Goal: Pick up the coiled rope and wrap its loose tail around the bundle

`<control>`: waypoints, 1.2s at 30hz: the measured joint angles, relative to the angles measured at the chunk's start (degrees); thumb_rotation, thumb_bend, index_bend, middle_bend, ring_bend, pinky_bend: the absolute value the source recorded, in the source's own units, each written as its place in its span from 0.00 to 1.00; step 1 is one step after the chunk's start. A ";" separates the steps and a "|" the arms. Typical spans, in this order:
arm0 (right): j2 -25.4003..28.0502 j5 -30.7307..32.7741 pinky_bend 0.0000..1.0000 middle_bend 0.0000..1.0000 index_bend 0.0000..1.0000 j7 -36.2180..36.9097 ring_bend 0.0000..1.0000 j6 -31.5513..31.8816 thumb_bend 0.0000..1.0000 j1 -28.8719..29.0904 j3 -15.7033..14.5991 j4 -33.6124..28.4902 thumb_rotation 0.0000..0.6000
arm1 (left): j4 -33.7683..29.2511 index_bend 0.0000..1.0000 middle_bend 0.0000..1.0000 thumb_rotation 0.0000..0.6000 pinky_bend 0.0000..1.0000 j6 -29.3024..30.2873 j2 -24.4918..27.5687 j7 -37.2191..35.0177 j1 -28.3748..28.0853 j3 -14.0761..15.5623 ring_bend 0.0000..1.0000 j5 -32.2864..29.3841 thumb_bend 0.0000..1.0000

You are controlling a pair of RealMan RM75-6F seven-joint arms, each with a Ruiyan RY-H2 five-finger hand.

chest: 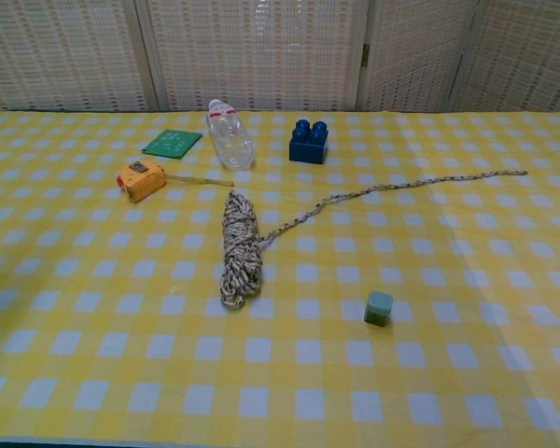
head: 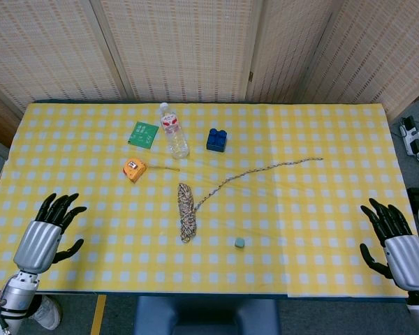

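The coiled rope bundle (head: 186, 211) (chest: 239, 248) lies flat near the middle of the yellow checked table (head: 91, 174). Its loose tail (head: 265, 169) (chest: 401, 188) runs from the bundle up and to the right, ending near the right half of the table. My left hand (head: 47, 234) hovers over the table's front left part, fingers spread, holding nothing, well left of the bundle. At the front right corner my right hand (head: 398, 246) also has its fingers spread and holds nothing. Neither hand shows in the chest view.
Behind the bundle sit an orange tape measure (head: 134, 169), a green card (head: 143, 134), a lying plastic bottle (head: 173, 130) and a blue brick (head: 216, 139). A small grey-green cube (head: 239, 242) rests in front and right of the bundle. A bamboo screen stands behind the table.
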 measured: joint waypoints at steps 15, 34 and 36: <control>0.66 1.04 0.00 0.01 0.00 -1.75 0.06 -0.50 0.50 -0.37 0.00 -1.59 1.00 | -3.06 0.21 0.13 1.00 0.00 -22.79 -12.46 5.19 -20.65 -8.49 0.11 -10.41 0.27; 0.78 2.91 0.00 0.01 0.00 -2.61 0.06 -2.83 0.50 0.44 0.67 -2.54 1.00 | 14.84 0.15 0.08 1.00 0.00 -28.69 -34.76 21.59 -35.93 -12.71 0.04 -32.57 0.24; 0.76 2.91 0.00 0.01 0.00 -2.48 0.06 -2.85 0.50 0.45 0.67 -2.45 1.00 | 16.13 0.14 0.07 1.00 0.00 -28.09 -36.31 22.79 -36.64 -12.50 0.04 -33.37 0.24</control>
